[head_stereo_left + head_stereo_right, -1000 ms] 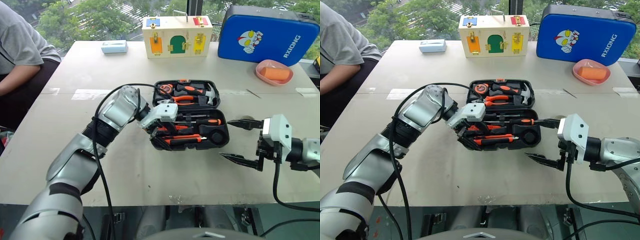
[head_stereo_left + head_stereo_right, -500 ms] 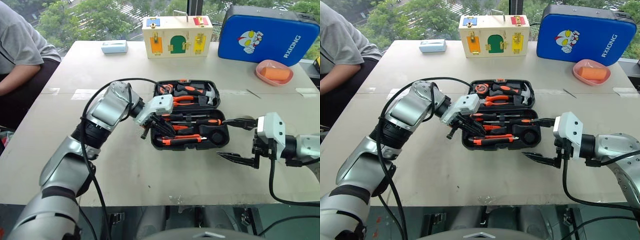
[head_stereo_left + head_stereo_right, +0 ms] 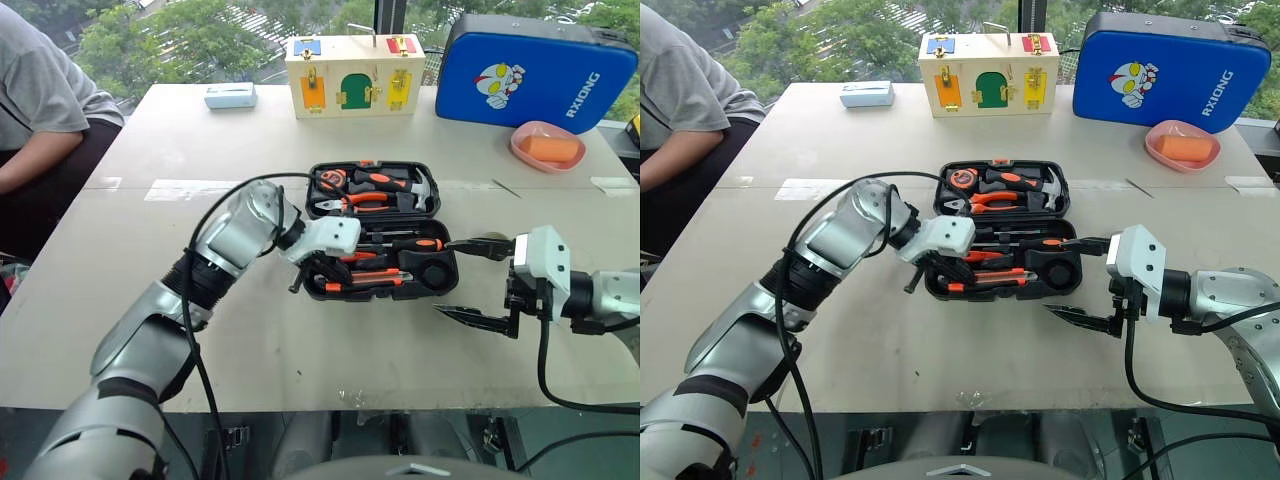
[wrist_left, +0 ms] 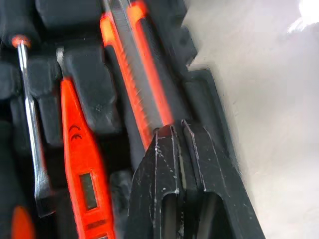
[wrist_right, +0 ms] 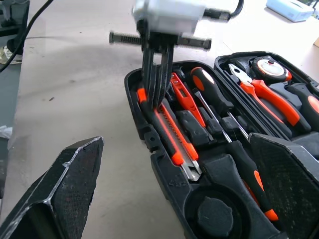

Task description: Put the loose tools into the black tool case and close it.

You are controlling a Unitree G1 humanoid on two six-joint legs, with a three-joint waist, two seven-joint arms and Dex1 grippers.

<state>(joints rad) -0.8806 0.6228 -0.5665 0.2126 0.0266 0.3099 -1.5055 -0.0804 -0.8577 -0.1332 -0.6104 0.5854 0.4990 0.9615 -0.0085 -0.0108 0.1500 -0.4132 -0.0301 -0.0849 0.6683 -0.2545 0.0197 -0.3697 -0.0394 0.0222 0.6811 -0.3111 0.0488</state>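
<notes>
The black moulded-plastic hinged tool case [image 3: 380,230] lies open mid-desk, at twelve o'clock from the robot. The left claw [image 5: 157,99], fingers together, presses the orange-and-black utility knife [image 5: 169,132] at the case's near edge; press straight down so it seats flush (my judgement). The right claw [image 3: 478,282] stands apart at three o'clock. Inside: one knife, one slim orange tester screwdriver [image 4: 82,169], two black-and-orange-handled screwdrivers [image 3: 405,243].

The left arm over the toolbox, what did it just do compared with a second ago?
The left gripper closed its fingers, lifted off briefly, and now presses their tips on the utility knife in the black tool case. The right gripper stayed open beside the case.
</notes>
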